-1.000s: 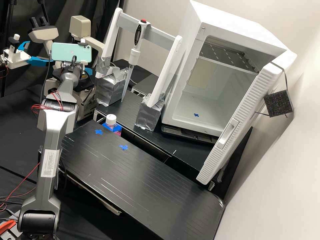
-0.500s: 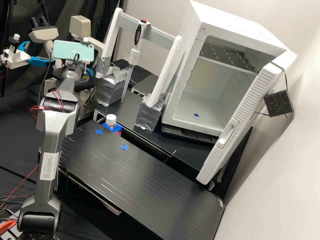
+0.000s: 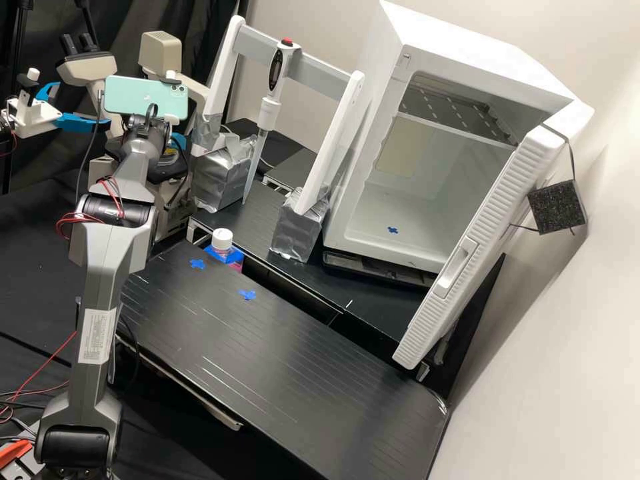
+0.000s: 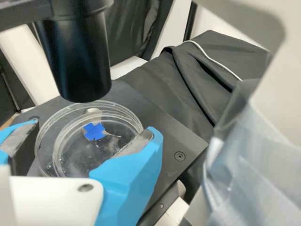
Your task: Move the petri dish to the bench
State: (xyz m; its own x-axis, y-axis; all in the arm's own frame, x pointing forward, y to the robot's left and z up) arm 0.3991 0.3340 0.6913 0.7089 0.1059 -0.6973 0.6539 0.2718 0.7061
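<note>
In the high view a blue part of the gripper [image 3: 179, 142] shows beside the microscope, beneath the phone-like device on the arm. From the wrist, the gripper [image 4: 91, 148] has its two blue fingers against opposite sides of the clear round petri dish [image 4: 70, 157], shut on it with no visible gap at either side. The dish is at the dark microscope stage [image 4: 162, 129], below a black objective [image 4: 77, 56]. A blue tape cross shows through its clear base. Whether the dish rests on the stage or hangs just above it, I cannot tell.
The black bench [image 3: 267, 360] bears two blue crosses. Behind it stand a white-capped bottle [image 3: 223, 240], a pipette [image 3: 269, 110] on a white frame with silver-taped feet, and an open white cabinet [image 3: 413, 200] with its door swung forward.
Compared with the earlier high views, the arm's wrist and the phone on it have shifted slightly up and right. The elbow has moved a little to the left.
</note>
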